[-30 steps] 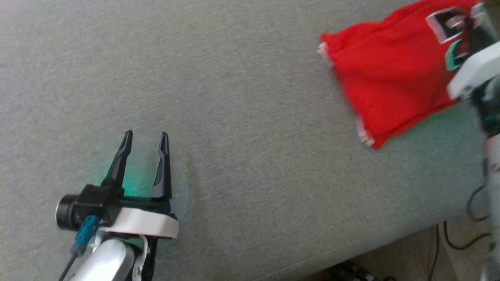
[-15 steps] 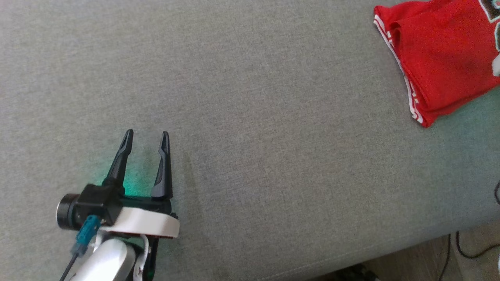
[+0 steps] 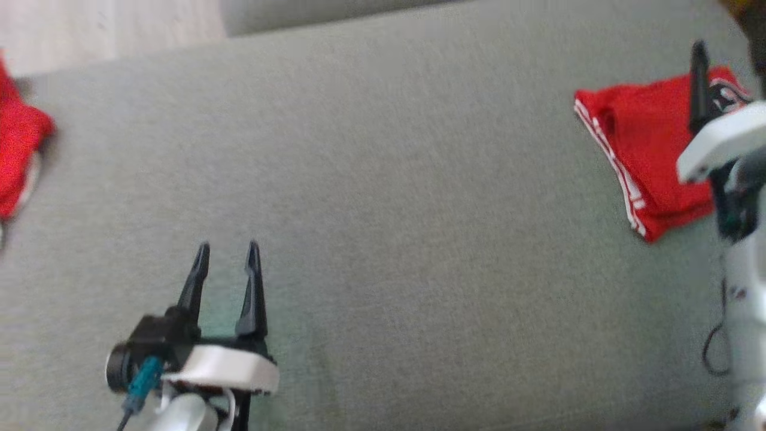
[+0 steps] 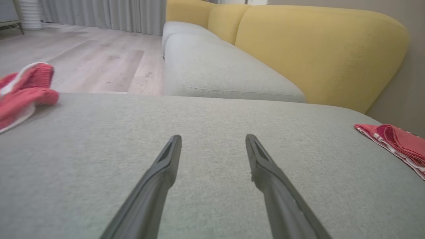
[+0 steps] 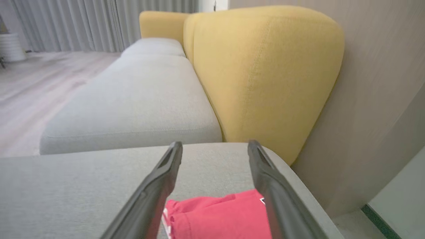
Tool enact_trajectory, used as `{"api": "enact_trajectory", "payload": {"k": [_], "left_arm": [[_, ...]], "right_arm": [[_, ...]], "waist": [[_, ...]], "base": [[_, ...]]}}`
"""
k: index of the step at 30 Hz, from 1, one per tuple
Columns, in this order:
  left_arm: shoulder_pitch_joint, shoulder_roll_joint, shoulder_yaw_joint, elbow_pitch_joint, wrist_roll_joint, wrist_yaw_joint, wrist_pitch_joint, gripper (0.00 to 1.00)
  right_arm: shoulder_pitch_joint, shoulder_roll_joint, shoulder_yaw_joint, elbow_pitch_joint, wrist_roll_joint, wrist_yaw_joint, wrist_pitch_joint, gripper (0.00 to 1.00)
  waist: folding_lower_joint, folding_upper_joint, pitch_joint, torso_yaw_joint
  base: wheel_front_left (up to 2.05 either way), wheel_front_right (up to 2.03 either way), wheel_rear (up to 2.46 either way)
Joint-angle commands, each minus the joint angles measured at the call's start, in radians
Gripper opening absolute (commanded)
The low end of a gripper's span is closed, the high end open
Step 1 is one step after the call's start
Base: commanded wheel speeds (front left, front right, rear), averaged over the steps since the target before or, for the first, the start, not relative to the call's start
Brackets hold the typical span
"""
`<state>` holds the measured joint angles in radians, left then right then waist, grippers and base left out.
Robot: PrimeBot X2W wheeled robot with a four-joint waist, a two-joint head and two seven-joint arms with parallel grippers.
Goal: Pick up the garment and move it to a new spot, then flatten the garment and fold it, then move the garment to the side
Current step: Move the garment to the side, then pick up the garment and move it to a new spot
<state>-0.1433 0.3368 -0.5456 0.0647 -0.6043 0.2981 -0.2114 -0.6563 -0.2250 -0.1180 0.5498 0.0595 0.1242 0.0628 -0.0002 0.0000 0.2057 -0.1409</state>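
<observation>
Looking down from the head view, the left claw (image 3: 228, 246) sits low over a grey couch seat (image 3: 419, 209), with the folded red garment (image 3: 652, 149) far off to its right and a second red garment (image 3: 15, 149), crumpled, well away to its left. One dark finger (image 3: 697, 90) of the right claw (image 5: 215, 142) rises in front of the folded garment there.

The wrist views add the room. Ahead of the left claw (image 4: 212, 136) the grey seat runs on into further cushions backed by a yellow backrest (image 4: 318, 49). A pale wooden floor (image 4: 83, 59) and grey curtains (image 4: 99, 13) lie beyond and to the left. The folded garment (image 4: 398, 142) lies flat at the seat's right edge, and the crumpled one (image 4: 23, 89) is at the left. Ahead of the right claw stands the same yellow backrest (image 5: 265, 66), with a beige wall (image 5: 382, 83) to the right of it.

Both claws are spread wide and grip nothing. The left claw's fingers point across bare grey fabric, well apart from either garment. The folded garment (image 5: 219, 215) lies just beneath and between the right claw's fingers, on the seat's corner. Whether those fingers brush the cloth cannot be told.
</observation>
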Motion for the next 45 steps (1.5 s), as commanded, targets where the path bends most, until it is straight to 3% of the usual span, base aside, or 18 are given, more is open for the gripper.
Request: {"api": "enact_trajectory", "payload": {"k": [1, 12, 23, 31, 45], "left_arm": [[0.007, 0.008, 0.049, -0.008, -0.012, -0.001, -0.015, 1.0], [0.145, 0.012, 0.085, 0.054, -0.047, 0.003, -0.039, 1.0], [0.176, -0.005, 0.055, 0.081, -0.041, -0.001, -0.04, 1.0], [0.173, -0.018, 0.044, 0.092, -0.043, -0.006, -0.041, 1.0], [0.15, -0.025, 0.031, 0.101, -0.038, -0.018, -0.042, 1.0]], "right_arm": [[0.032, 0.015, 0.002, -0.056, -0.017, 0.007, -0.012, 1.0], [0.442, 0.158, -0.028, -0.307, -0.059, 0.007, -0.054, 1.0], [0.74, 0.174, 0.058, -0.462, 0.053, 0.007, -0.109, 1.0], [0.807, 0.175, 0.126, -0.5, 0.078, 0.007, -0.107, 1.0], [0.819, 0.175, 0.132, -0.505, 0.072, 0.007, -0.093, 1.0]], "waist": [[0.0002, 0.0, -0.108, 0.07], [0.0002, 0.0, -0.255, 0.18], [0.0002, 0.0, -0.275, 0.212], [0.0002, 0.0, -0.269, 0.213], [0.0002, 0.0, -0.266, 0.24]], "base": [[0.0, 0.0, 0.0], [0.0, 0.0, 0.0], [0.0, 0.0, 0.0], [0.0, 0.0, 0.0], [0.0, 0.0, 0.0]]}}
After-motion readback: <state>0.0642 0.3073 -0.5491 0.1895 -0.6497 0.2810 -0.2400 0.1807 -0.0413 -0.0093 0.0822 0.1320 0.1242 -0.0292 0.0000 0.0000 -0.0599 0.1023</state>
